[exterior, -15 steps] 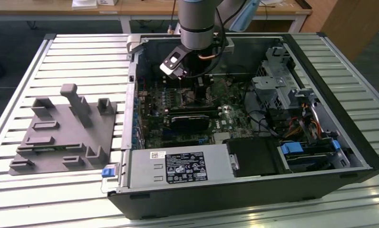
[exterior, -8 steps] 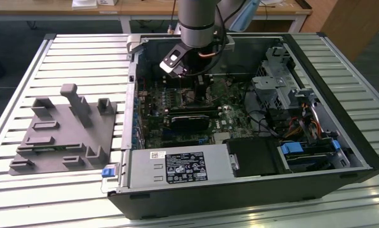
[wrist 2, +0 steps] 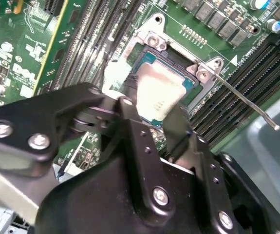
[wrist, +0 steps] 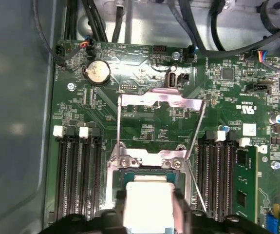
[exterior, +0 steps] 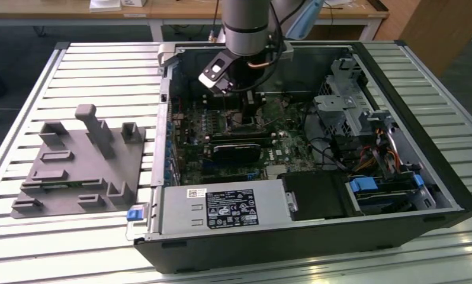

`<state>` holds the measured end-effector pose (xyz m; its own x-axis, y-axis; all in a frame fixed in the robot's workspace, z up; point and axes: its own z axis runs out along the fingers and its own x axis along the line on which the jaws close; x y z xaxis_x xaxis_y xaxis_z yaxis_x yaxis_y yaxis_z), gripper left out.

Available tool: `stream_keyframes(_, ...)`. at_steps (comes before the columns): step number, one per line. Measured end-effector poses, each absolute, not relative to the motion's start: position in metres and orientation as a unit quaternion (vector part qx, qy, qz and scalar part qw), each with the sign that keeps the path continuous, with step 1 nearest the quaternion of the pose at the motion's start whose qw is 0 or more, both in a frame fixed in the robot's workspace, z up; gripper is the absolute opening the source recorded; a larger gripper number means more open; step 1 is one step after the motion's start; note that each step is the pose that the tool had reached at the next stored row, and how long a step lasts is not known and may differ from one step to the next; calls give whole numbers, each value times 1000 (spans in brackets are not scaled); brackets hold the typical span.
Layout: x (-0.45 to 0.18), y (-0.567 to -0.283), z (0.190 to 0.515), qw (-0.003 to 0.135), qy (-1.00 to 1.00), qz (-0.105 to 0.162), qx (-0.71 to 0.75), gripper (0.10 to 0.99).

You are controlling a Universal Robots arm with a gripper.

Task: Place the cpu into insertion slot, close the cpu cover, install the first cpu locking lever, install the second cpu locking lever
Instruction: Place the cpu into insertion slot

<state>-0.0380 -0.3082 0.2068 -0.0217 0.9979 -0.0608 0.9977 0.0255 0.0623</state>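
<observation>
My gripper [exterior: 251, 109] reaches down into the open computer case [exterior: 425, 177], over the green motherboard. In both wrist views its black fingers [wrist: 178, 207] sit on two opposite sides of the cpu [wrist: 147, 200], a pale silvery square, and are still closing. The cpu [wrist 2: 159, 92] is right at the insertion slot [wrist: 147, 174], level with its dark rim; I cannot tell if it is fully seated. The cpu cover [wrist: 159, 101], a silvery frame, stands swung open beyond the slot. Two thin locking levers [wrist: 198, 131] stick up unlatched on either side, one also in the second wrist view [wrist 2: 247, 100].
Long black memory slots [wrist: 79, 180] flank the socket. A black card [exterior: 240, 151] lies close in front of the gripper. The power supply [exterior: 220, 207], a drive cage [exterior: 346, 100] and cables [exterior: 378, 154] crowd the case. A grey fixture block [exterior: 77, 160] sits on the slatted table at the exterior view's left.
</observation>
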Motion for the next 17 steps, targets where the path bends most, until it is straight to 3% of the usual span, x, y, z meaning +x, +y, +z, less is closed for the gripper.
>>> stream_keyframes(1, -38, -310, 207, 43, 715, 1, 698, 478)
stream_keyframes(3, -38, -312, 207, 42, 715, 2, 698, 361)
stream_keyframes(4, -38, -313, 207, 41, 715, 3, 698, 361)
stream_keyframes(6, -38, -313, 208, 39, 715, 5, 698, 243)
stream_keyframes(7, -38, -313, 208, 38, 715, 6, 698, 243)
stream_keyframes(9, -38, -313, 209, 37, 715, 7, 698, 125)
stream_keyframes(17, -38, -314, 212, 36, 715, 8, 698, 106)
